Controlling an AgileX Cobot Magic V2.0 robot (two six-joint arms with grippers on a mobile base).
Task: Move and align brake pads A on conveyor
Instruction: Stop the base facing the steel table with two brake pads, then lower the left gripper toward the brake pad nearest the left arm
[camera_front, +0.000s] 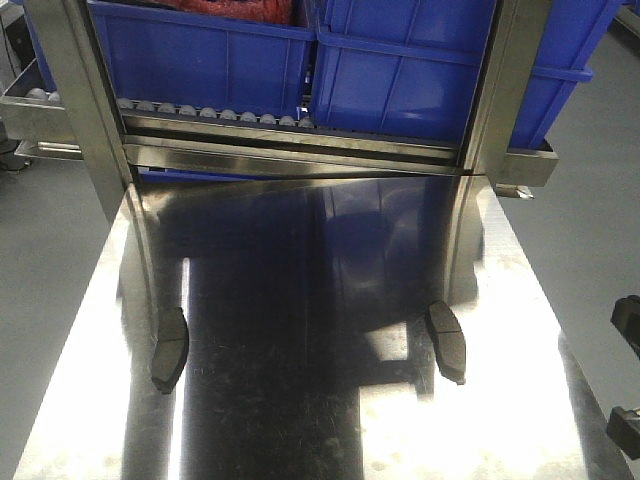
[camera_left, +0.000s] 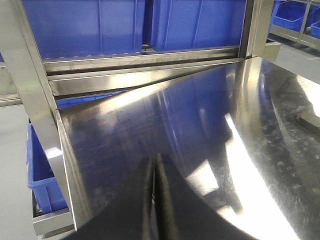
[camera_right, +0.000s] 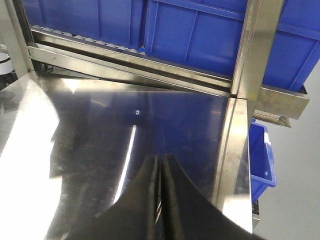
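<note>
The left tool (camera_left: 156, 167) and the right tool (camera_right: 161, 167) each hang high over the steel worktop (camera_front: 300, 290), fingers pressed together. Ahead of both tools, blue bins (camera_front: 210, 45) sit on a rack at the worktop's far end. The front view shows a left pad (camera_front: 168, 350) and a right pad (camera_front: 447, 343) lying well apart on the worktop; I cannot tell where they lie relative to either tool.

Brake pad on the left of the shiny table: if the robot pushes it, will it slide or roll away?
The left brake pad would probably slide, not roll: it looks oblong and lies low on the smooth, shiny steel table. It would likely stay stiff when lifted, since it shows a solid, slightly curved shape.
</note>
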